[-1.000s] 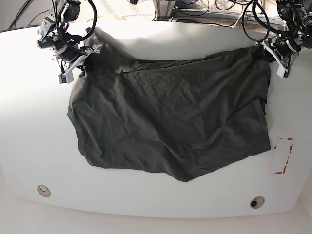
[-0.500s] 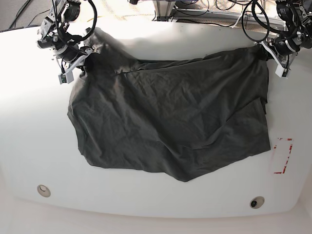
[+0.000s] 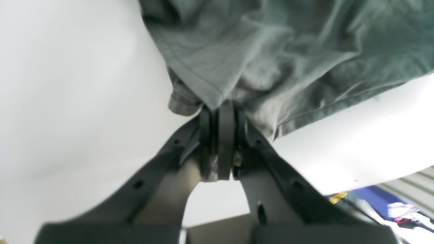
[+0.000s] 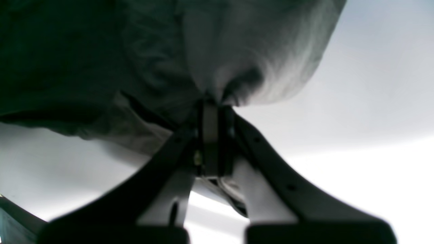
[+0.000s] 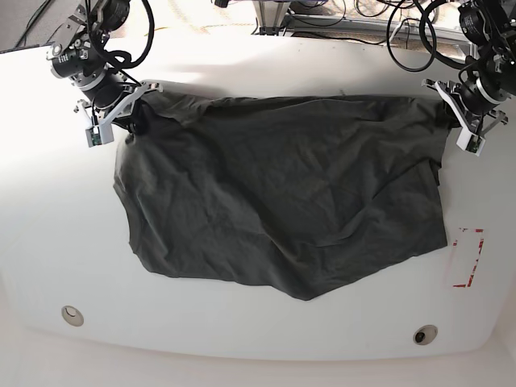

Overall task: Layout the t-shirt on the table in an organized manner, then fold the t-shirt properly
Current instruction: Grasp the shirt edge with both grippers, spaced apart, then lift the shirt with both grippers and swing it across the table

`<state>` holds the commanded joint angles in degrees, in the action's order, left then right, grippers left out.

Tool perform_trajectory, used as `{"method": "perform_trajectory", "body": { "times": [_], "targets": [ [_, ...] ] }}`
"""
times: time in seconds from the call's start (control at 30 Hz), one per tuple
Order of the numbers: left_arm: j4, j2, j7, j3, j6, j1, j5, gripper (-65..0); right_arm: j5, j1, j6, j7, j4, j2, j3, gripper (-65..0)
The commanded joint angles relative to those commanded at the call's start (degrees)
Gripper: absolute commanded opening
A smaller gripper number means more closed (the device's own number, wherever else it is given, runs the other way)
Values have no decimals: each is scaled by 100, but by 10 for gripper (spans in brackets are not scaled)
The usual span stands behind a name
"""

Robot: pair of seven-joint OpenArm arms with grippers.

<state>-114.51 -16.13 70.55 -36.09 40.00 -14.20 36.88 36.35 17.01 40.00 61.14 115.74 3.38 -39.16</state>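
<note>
My left gripper (image 3: 222, 117) has two matte black fingers that widen toward the camera like a wishbone, each dotted with small round screw holes, and a brass-coloured screw sits beside its dark pads. My right gripper (image 4: 213, 105) is built the same. In the base view, both arms are black and grey metal with white finger mounts, looped with thick black cables.

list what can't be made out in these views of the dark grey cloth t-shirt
- Base view: sleeves and collar of the dark grey cloth t-shirt are lost in rumpled folds.
- Right wrist view: right gripper and cloth are blurred and dim.
- Left wrist view: left gripper covers the pinched hem.
</note>
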Motion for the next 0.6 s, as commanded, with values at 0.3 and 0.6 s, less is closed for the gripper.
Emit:
{"method": "perform_trajectory", "body": {
  "times": [0.3, 0.6],
  "targets": [
    [9, -545, 756, -18, 0, 1609, 1160, -650, 791, -809, 0, 589, -26, 695, -519, -647],
    [53, -510, 945, 273, 0, 4053, 1618, -650, 800, -2681, 0, 1354, -220, 1336, -624, -644]
  ]
}}
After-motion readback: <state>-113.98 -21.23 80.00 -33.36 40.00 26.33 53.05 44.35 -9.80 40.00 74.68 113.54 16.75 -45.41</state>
